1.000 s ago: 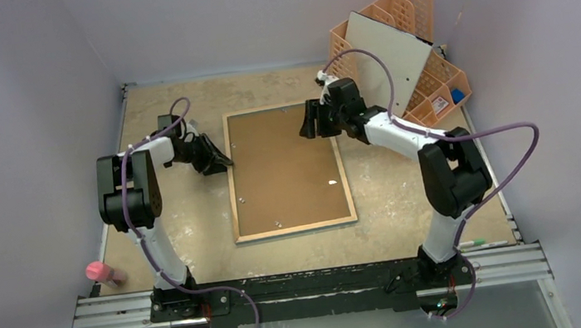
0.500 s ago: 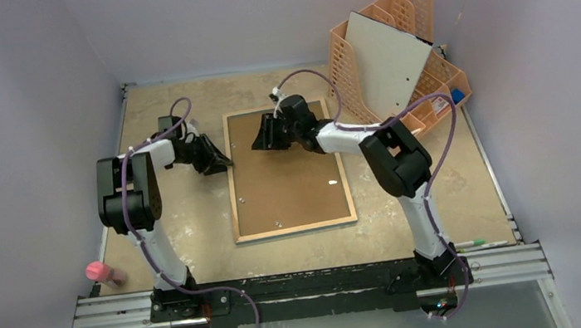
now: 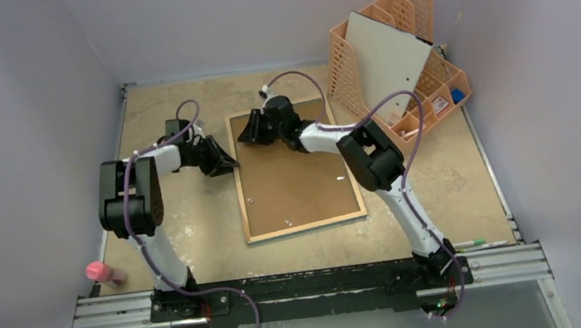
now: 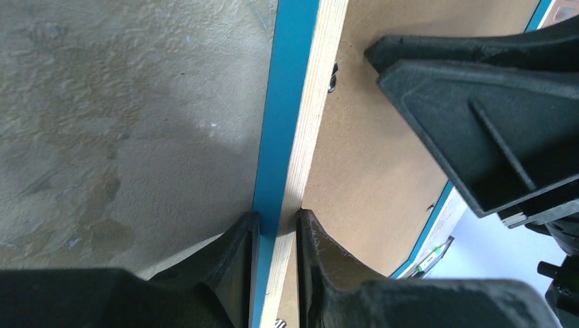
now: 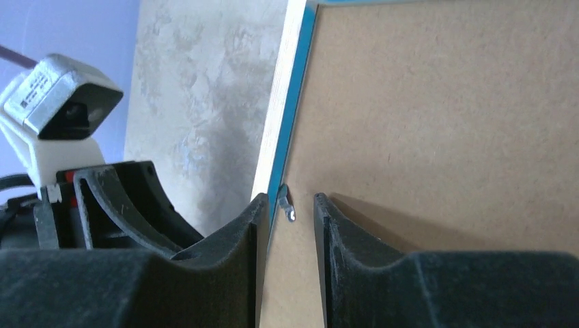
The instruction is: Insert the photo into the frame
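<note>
Two claws are sitting near the far-left corner of the thin rectangular blue-fronted, wood-rimmed picture frame [image 3: 305, 227], lying face down on the table top. Left wrist: the left claw [image 4: 273, 217] is pinching its rim. Right wrist: the right claw [image 5: 288, 199] is straddling, narrowly spread, a small metal tab [image 5: 287, 207] fixed to the frame's back.

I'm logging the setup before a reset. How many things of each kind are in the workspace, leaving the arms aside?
picture frame: 1
orange lattice organiser: 1
grey-white board: 1
pink cylinder: 1
Total: 4
The pen-like items by the near right rail are too small to count.
</note>
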Available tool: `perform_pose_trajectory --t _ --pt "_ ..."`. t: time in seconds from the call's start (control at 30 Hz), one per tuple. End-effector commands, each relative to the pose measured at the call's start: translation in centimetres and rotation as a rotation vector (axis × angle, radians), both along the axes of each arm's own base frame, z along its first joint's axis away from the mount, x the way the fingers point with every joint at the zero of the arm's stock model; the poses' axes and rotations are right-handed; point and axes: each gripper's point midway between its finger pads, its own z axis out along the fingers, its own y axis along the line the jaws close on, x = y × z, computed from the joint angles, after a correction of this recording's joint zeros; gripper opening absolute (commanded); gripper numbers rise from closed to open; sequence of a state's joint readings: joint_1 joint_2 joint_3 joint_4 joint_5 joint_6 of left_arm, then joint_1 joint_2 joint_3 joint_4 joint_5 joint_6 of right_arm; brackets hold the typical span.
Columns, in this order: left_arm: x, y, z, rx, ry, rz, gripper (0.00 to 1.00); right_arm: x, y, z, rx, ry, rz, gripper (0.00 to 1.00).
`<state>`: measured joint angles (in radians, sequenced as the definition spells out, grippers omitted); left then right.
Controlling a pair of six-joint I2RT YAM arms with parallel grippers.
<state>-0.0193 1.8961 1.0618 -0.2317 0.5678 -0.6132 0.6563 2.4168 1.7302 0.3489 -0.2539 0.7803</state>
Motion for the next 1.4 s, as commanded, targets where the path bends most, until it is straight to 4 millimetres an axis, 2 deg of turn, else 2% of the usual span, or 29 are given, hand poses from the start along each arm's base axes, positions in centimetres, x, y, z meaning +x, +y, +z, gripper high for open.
perform_pose_trajectory --t 0.0,0.23,0.6,0.8,1.0,1.13,1.23,1.33,1.37 --pt "-4.0 1.1 -4.7 0.134 0.166 0.0 0.09 0.6 1.2 0.8 0.018 -0.024 0.013 0.34" --pt "-3.9 1.7 -4.5 0.168 0.129 0.014 0.08 -0.4 2.3 -0.6 0.009 -0.036 0.135 0.34" --pt "-3.6 1.7 -4.7 0.176 0.134 0.0 0.07 -3.5 3.7 -2.3 0.023 -0.062 0.335 0.36" --pt "-3.7 1.7 -4.9 0.178 0.143 -0.003 0.07 -4.1 3.9 -3.2 0.015 -0.052 0.38 0.35" --pt "-3.5 1.8 -4.9 0.178 0.141 -0.001 0.07 -5.6 3.8 -2.8 0.04 -0.039 0.447 0.32" --pt "-3.5 1.8 -4.8 0.178 0.138 -0.003 0.07 -6.6 4.1 -1.7 0.074 -0.06 0.532 0.32" --pt "-3.5 1.8 -4.7 0.18 0.139 -0.003 0.07 -5.3 4.4 -0.9 0.041 -0.078 0.507 0.36" --pt "-3.5 1.8 -4.4 0.18 0.136 0.0 0.08 -2.7 3.4 1.8 0.041 -0.099 0.378 0.44" --pt "-3.5 1.8 -4.2 0.179 0.134 0.002 0.1 -2.0 2.8 3.4 0.057 -0.11 0.331 0.47"
